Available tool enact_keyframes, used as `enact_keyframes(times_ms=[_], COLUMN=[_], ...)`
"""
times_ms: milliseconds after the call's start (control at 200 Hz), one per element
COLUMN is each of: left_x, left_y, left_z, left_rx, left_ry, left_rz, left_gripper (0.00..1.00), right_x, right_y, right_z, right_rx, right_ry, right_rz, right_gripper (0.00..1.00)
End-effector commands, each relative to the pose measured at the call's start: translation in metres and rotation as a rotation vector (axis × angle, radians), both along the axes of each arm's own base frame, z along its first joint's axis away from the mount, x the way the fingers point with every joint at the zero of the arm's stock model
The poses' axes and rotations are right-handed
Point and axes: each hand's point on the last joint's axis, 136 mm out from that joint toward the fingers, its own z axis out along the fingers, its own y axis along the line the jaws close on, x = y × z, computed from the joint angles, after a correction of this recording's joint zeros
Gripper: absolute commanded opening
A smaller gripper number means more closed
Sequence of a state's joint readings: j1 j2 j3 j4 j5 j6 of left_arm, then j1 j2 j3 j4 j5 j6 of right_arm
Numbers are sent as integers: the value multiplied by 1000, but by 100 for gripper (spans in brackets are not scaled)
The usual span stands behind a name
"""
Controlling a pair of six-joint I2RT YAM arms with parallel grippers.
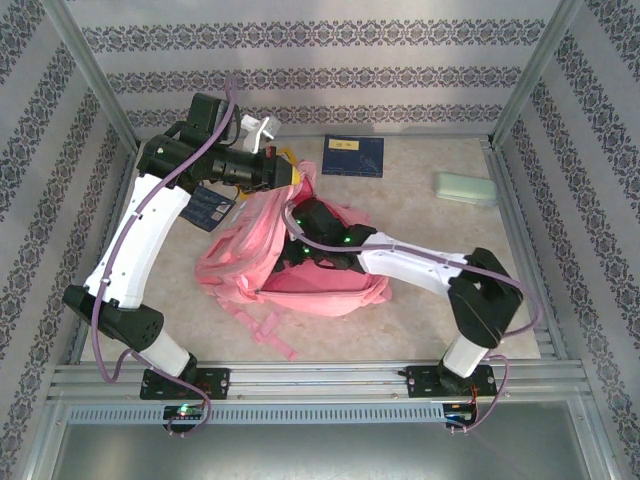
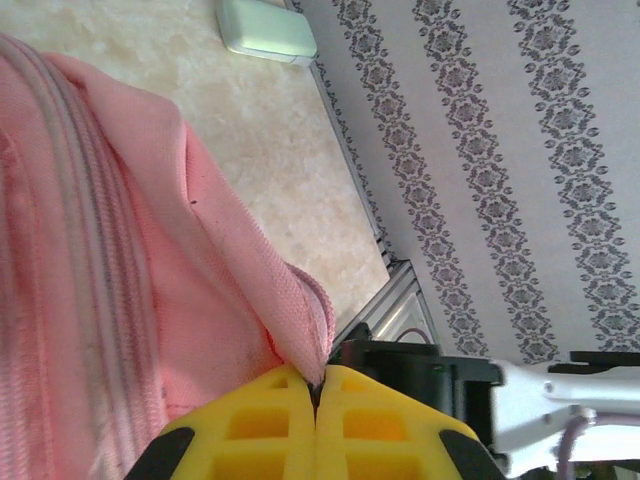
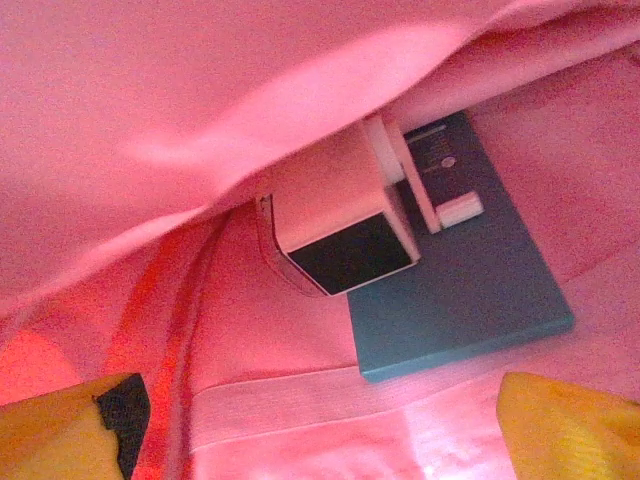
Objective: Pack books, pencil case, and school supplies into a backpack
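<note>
Yellow fingers [image 2: 260,425] of the left claw [image 2: 316,385] pinch tight on the edge of the pink backpack [image 2: 120,250], lifting its mouth, while the right claw [image 3: 320,430] sits inside, jaws spread wide and holding nothing, just short of the pink block [image 3: 335,205] lying on a teal book [image 3: 470,290]. I think it should back straight out without bumping the block. From the top, the left arm [image 1: 140,235] bends across the upper left and the right arm [image 1: 420,265] reaches in from the lower right; the pencil case [image 1: 465,188] waits at the right.
</note>
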State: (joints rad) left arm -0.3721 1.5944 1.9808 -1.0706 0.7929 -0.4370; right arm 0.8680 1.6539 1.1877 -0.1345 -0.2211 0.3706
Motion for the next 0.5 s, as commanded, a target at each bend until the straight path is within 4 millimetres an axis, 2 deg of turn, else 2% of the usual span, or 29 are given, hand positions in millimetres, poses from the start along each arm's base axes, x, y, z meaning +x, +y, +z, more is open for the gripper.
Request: enact_keyframes(times_ms=[0, 60, 225, 310, 400, 495], left_x=[-9, -6, 4, 8, 13, 19], left_y=[5, 6, 7, 5, 1, -8], left_z=[20, 10, -13, -25, -38, -51], left_rx=[-2, 4, -43, -71, -88, -117], left_ry=[-93, -61, -24, 6, 25, 45], left_rz=[6, 38, 130, 160, 172, 170], left_gripper=[0, 0, 0, 0, 0, 0], right_x=[7, 2, -24, -32, -32, -22], right_y=[-19, -30, -66, -91, -119, -151], right_z=[50, 58, 59, 58, 62, 67], right_rx=[111, 114, 93, 100, 118, 129], right_ry=[-90, -112, -115, -100, -86, -72], right_rz=[-51, -51, -54, -98, -166, -253], right_gripper=[87, 87, 84, 82, 80, 77])
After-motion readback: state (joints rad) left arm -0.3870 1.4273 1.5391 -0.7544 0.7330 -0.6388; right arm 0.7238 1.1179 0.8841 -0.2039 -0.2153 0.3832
